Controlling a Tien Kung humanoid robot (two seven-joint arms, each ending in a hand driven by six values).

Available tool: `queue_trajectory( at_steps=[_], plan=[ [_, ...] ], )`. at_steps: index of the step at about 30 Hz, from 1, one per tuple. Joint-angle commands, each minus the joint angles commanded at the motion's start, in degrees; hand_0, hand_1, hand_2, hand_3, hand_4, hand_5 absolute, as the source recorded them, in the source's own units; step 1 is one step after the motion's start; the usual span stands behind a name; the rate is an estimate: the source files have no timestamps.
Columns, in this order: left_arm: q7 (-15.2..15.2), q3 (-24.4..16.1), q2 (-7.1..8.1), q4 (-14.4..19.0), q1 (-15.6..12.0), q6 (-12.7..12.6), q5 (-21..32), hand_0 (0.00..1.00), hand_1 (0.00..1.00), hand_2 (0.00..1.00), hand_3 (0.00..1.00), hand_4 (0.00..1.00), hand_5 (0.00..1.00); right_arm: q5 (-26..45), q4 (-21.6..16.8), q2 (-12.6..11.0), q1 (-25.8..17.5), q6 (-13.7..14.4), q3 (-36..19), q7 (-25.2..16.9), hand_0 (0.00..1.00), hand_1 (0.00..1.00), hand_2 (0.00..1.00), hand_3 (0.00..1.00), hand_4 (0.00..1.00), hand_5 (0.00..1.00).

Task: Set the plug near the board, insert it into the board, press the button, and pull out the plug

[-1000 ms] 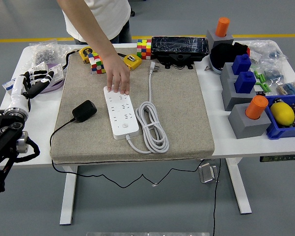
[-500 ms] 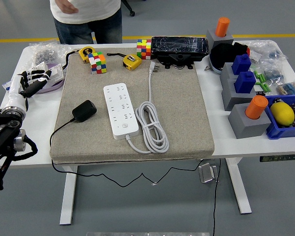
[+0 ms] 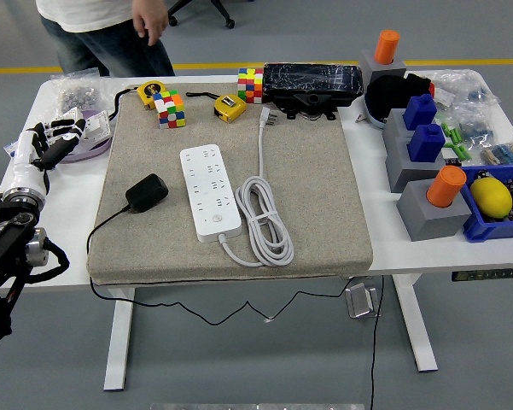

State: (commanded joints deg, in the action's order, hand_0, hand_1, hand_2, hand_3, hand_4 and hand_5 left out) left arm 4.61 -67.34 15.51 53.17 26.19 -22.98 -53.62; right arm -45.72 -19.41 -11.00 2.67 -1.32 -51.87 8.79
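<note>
One robot hand shows, the left hand [image 3: 51, 141], at the left edge of the frame over the white table [image 3: 68, 205], fingers loosely spread and holding nothing; the right arm is out of view. The black plug [image 3: 147, 193] lies on the grey mat [image 3: 316, 205] at left of centre, just left of the white power strip [image 3: 210, 193] and not touching it, its thin black cord running off the mat's near-left edge.

As I judge it, that cord could drag or snag on the mat's edge as the plug is lifted. The strip lies loose, so a skewed insertion could push it aside. The coiled white cable [image 3: 265, 218] at the strip's right could be caught by fingers.

Counted: one plug, one strip, two colour cubes, two yellow tape measures, two orange cylinders, two blue blocks. A person [image 3: 111, 30] stands in the upper left, hands off the table.
</note>
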Motion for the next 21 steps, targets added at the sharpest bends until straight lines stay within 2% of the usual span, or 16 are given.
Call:
queue_trajectory(
  at_steps=[5, 13, 21],
  plan=[
    [0.2, -0.9, -0.28, 0.4, -0.7, 0.7, 3.5, 0.646, 0.654, 0.655, 0.58, 0.793, 0.356, -0.3, 0.0, -0.1, 0.1, 0.0, -0.3, 0.0, 0.609, 0.672, 0.684, 0.563, 0.915, 0.444],
    [0.3, -1.0, -0.82, 0.9, -1.3, 0.8, 3.0, 0.661, 0.654, 0.654, 0.578, 0.792, 0.356, -0.6, 0.0, -0.2, 0.1, 0.0, -0.6, 0.1, 0.608, 0.673, 0.685, 0.562, 0.915, 0.445],
    [-0.5, -0.8, -0.85, 3.0, -2.0, 1.8, 4.9, 0.671, 0.653, 0.652, 0.579, 0.789, 0.356, -0.9, -0.1, -0.2, 0.8, 0.0, -1.2, 0.0, 0.608, 0.672, 0.685, 0.563, 0.915, 0.444]
  ],
)
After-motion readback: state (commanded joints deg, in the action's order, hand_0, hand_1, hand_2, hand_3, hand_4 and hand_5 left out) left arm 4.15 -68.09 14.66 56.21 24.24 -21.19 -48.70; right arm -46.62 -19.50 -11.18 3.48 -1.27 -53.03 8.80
